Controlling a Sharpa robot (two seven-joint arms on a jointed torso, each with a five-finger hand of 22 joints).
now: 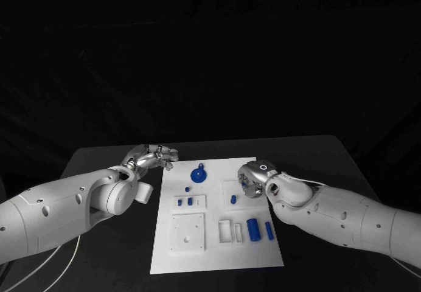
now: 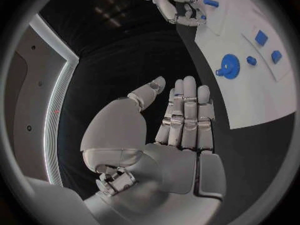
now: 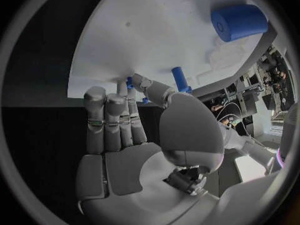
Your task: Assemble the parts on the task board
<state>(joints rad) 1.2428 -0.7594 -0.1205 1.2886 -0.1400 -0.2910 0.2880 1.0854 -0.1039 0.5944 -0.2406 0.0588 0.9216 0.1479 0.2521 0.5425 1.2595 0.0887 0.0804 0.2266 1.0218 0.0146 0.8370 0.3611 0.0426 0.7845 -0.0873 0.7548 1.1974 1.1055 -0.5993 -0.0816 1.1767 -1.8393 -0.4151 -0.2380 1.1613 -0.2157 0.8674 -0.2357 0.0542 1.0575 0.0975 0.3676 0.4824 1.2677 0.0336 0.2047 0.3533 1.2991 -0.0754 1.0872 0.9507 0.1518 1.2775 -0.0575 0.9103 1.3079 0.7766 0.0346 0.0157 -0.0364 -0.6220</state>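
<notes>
In the head view the white task board (image 1: 219,213) lies in the middle of the black table (image 1: 325,158), and the right hand (image 1: 252,181) covers a part of its right edge, so the fingertips there are hidden behind the wrist and I cannot tell from this view what they do. The left hand (image 1: 153,157) hovers beside the board's far left corner, above the table, with fingers bent a little. On the board I see a round blue gear (image 1: 199,175) near the far edge, two small blue blocks (image 1: 184,201) on a raised white plate, a blue peg (image 1: 234,199) just beside the right hand, and two blue cylinders (image 1: 254,230) lying side by side near the right edge. In the left wrist view the left hand (image 2: 172,130) is plainly empty, its fingers straight and close together, the thumb apart, over bare table next to the board (image 2: 250,100); the gear (image 2: 229,66) is well apart from it. The right hand (image 2: 181,7) appears small at the far side and is hard to read. In the right wrist view the right hand (image 3: 131,130) reaches to the board's edge (image 3: 144,45); something small and blue (image 3: 129,83) shows between the fingertips, but it is mostly hidden, so I cannot tell whether it is gripped. A blue peg (image 3: 180,79) stands just beside the thumb, and a big blue cylinder (image 3: 239,22) lies farther away.
</notes>
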